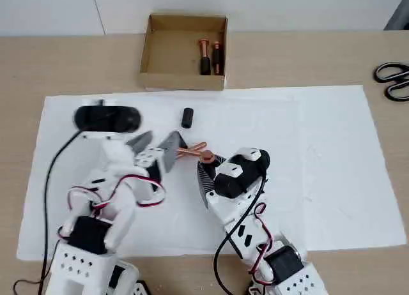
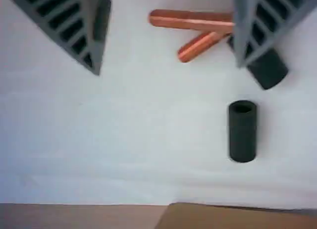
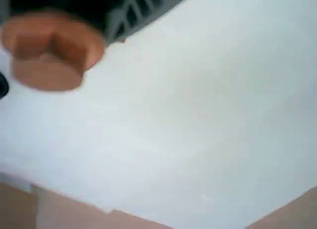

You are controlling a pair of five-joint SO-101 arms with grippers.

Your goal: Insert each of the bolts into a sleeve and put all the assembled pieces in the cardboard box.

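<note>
Two copper bolts point(image 1: 193, 150) lie crossed on the white paper point(image 1: 332, 167), seen as one bolt point(image 2: 190, 19) and another point(image 2: 200, 44) in the left wrist view. My left gripper point(image 1: 158, 142) point(image 2: 168, 64) is open and empty just left of them, one finger point(image 2: 252, 26) over their ends. A loose black sleeve point(image 1: 186, 117) point(image 2: 242, 131) lies farther toward the cardboard box point(image 1: 148, 52). A second black piece point(image 2: 267, 70) peeks out behind that finger. My right gripper point(image 1: 206, 170) sits at a bolt's hex head point(image 1: 206, 156) point(image 3: 47, 50).
Two bolts in sleeves point(image 1: 209, 57) lie inside the box. Scissors point(image 1: 393, 80) rest on the wooden table at the far right. The right half of the paper is bare. A black cable point(image 1: 48, 180) runs along the left arm.
</note>
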